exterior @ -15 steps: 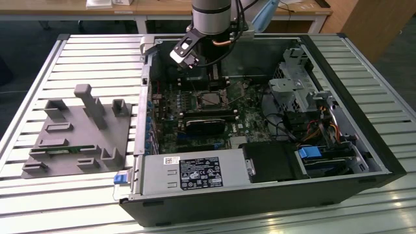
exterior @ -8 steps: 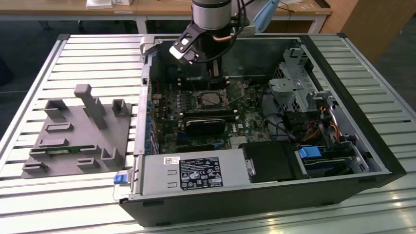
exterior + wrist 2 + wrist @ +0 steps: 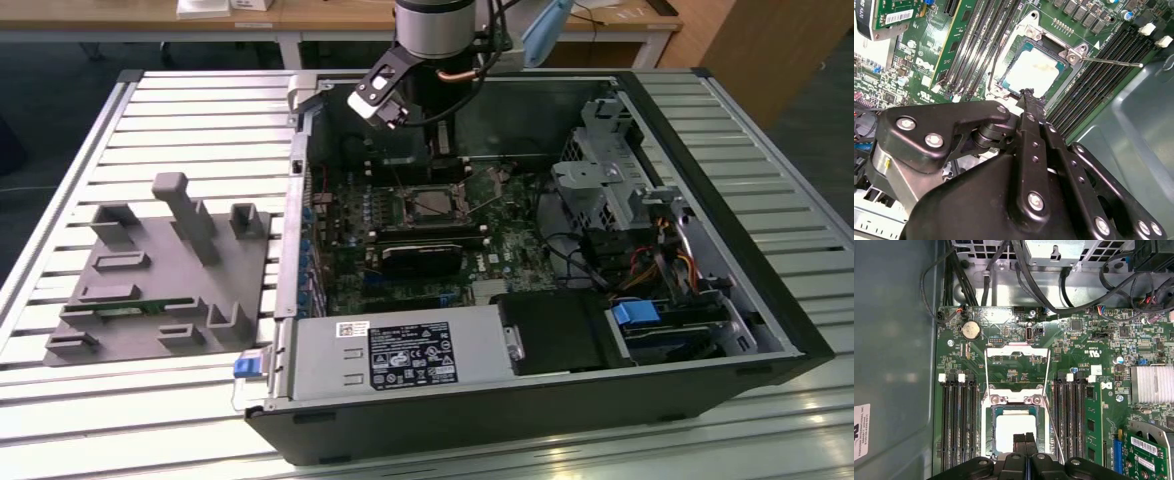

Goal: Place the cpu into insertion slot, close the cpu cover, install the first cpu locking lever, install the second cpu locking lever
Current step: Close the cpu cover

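1. Lying nearest: slatted metal table point(image 3: 147, 425), bearing an open computer case point(image 3: 767, 310).
2. Power supply point(image 3: 387, 355), a silver box with a label, sits along the case's near edge. A black bay point(image 3: 561, 335) is just beside it, toward the exterior view's right.
3. Grey fixture block point(image 3: 154, 270) sits on the table at the exterior view's left, apart from the case.
4. Green motherboard point(image 3: 350, 285) lies flat on the case floor.
5. Black card module is on the board, just on the near side of the socket.
6. Insertion slot point(image 3: 434, 203) is at mid-board, flanked by black memory slots point(image 3: 959, 425).
7. Cpu point(image 3: 1011, 426) is seated in the insertion slot, its pale silver top facing up.
8. Cpu cover point(image 3: 988, 432), a silvery frame, is open, swung back on its hinge away from the cpu, which lies uncovered.
9. Thin wire lever point(image 3: 1114, 63) juts out from one corner of the socket, across the memory slots toward the case wall.
10. Gripper point(image 3: 1025, 436) on the arm is clenched, its black fingers point(image 3: 1030, 107) pressed together with nothing seen between them. The tips hang over the cpu; whether they touch it cannot be told.
11. Wooden desks point(image 3: 334, 15) stand beyond the table's far edge.
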Controlling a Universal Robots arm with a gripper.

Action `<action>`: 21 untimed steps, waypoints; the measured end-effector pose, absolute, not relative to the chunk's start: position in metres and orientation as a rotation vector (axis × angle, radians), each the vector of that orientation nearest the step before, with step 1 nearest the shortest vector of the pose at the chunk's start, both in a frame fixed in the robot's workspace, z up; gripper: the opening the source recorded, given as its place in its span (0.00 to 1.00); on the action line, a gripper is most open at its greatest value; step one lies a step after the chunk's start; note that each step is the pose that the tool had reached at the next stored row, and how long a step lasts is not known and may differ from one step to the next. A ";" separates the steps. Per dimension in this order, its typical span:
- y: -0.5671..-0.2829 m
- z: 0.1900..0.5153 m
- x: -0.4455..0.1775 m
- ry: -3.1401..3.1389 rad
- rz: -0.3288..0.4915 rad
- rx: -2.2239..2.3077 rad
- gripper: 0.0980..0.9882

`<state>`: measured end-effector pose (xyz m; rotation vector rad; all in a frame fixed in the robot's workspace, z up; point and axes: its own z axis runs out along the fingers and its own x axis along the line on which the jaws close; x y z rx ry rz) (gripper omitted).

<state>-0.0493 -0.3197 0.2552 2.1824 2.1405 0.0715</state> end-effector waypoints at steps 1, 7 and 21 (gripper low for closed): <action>-0.320 0.256 -0.049 2.140 0.071 2.182 0.00; -0.320 0.259 -0.049 2.141 0.072 2.182 0.00; -0.320 0.259 -0.010 2.141 0.072 2.183 0.00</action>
